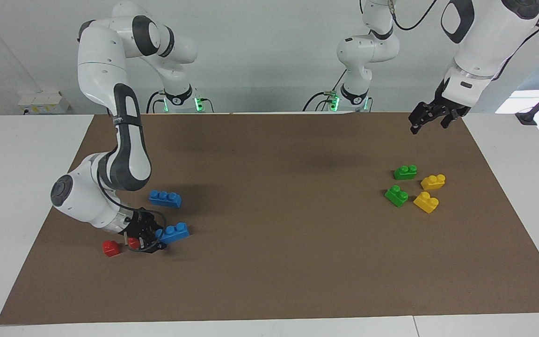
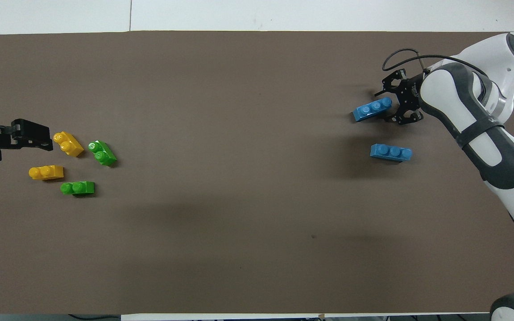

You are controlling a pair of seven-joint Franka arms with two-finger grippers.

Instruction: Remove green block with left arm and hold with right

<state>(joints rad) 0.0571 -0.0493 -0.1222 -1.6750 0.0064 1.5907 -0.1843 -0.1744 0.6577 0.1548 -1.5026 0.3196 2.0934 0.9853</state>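
I see the right gripper [image 1: 153, 240] low on the brown mat [image 1: 274, 262], its jaws parted around the end of a blue brick [image 1: 173, 232], with two red bricks [image 1: 110, 247] just beside it. My left gripper [image 1: 427, 120] hangs in the air with its jaws wide and empty, over the mat near the yellow bricks. The green block [image 1: 405, 172] lies below it on the mat, beside its green twin [image 1: 396, 195] and two yellow bricks [image 1: 433, 181].
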